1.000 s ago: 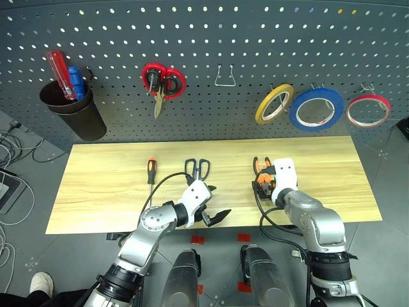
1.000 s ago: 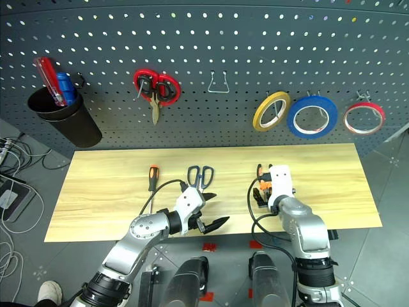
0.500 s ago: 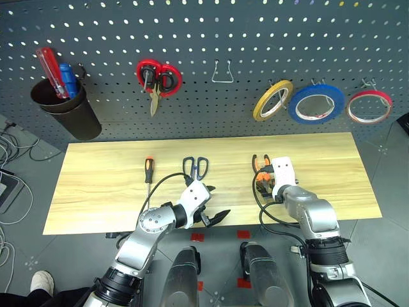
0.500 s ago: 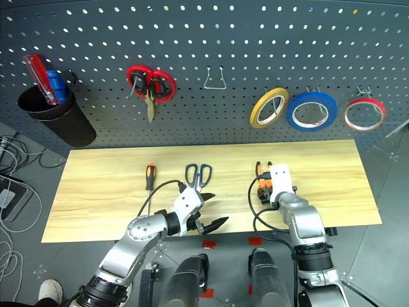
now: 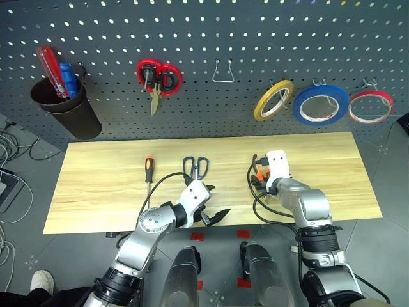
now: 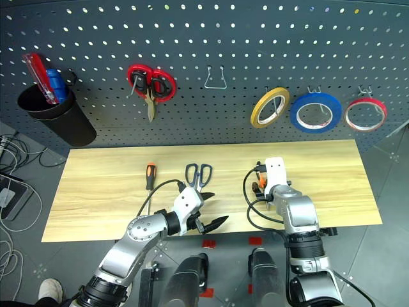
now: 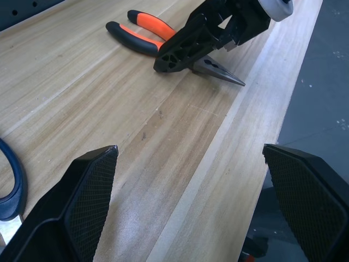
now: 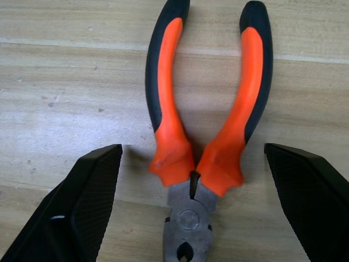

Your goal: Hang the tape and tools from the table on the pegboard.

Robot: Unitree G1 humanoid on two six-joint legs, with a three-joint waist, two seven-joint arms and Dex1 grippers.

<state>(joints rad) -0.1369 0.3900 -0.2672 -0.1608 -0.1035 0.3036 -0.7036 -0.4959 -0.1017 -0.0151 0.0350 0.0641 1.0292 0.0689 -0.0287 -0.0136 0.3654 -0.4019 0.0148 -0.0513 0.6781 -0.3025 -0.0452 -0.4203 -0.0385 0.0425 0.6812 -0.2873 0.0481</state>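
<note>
While poised over the pliers [image 8: 204,136] on the table [image 5: 96,185] — right gripper [image 8: 196,218] spread wide, gripping nothing, one finger to either side of the pivot. Handles pointing away toward the pegboard [image 5: 204,38], nose back toward the table's near edge, long axis in line with the fingers. Left gripper [image 5: 213,203] farther off, near the blue-handled scissors [image 5: 195,167], also wide open and empty. Blue tape [image 5: 321,105] already hung.
</note>
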